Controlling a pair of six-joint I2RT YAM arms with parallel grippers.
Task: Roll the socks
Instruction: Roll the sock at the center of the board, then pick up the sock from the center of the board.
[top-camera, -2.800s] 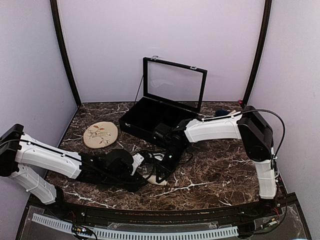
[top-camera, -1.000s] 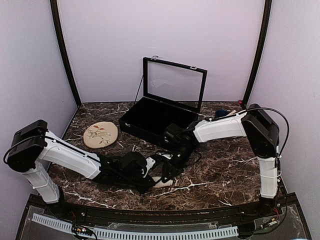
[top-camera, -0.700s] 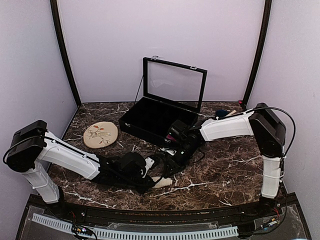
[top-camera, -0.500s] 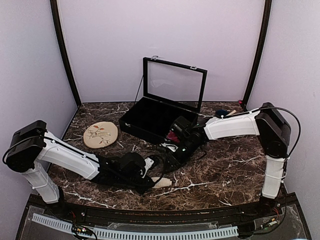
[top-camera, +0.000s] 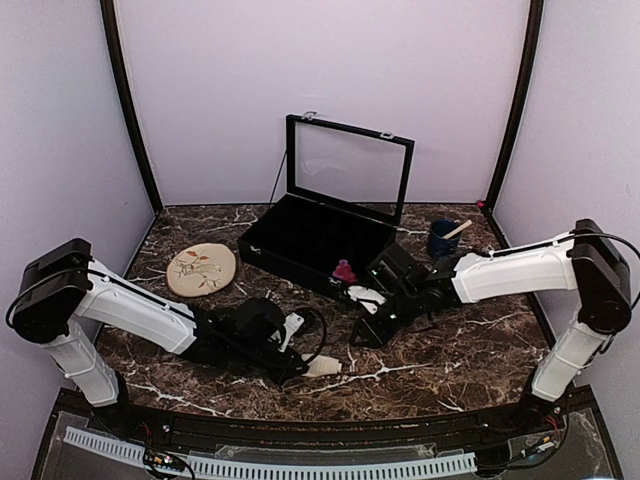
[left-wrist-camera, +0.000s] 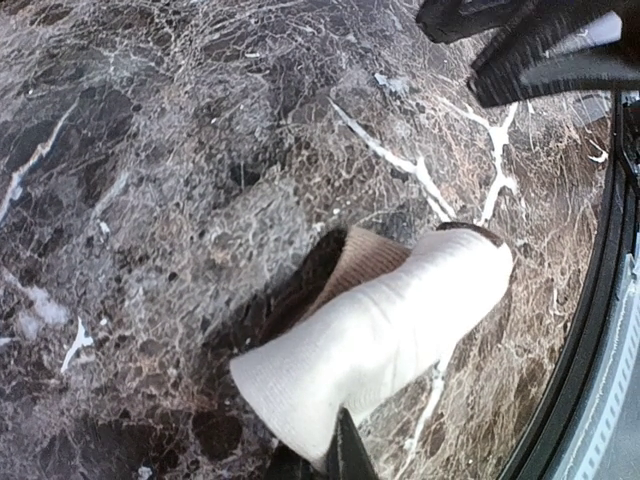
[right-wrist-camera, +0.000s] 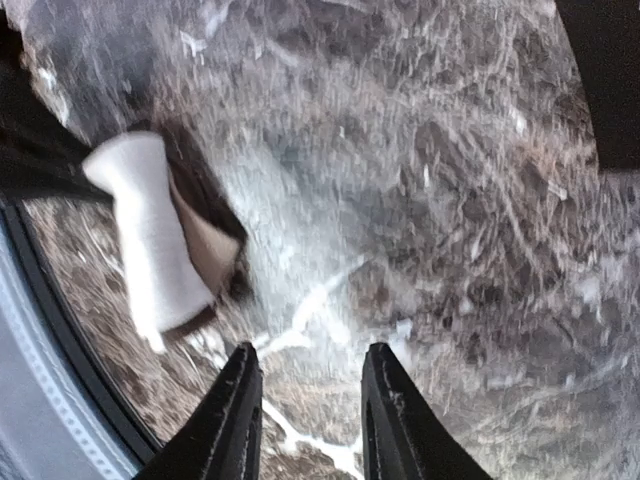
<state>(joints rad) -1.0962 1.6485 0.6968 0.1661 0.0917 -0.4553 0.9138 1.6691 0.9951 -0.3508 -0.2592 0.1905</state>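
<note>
Cream sock (top-camera: 324, 367) stays in left fingers (left-wrist-camera: 345, 462); right fingers (right-wrist-camera: 240, 420) have withdrawn.

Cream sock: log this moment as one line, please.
cream sock: looks rolled, on table | left gripper: shut on cream sock | right gripper: open, empty, clear of it | pink sock: inside black case

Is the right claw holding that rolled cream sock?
No, the right gripper stands open and empty, apart from the rolled cream fabric sock.
</note>
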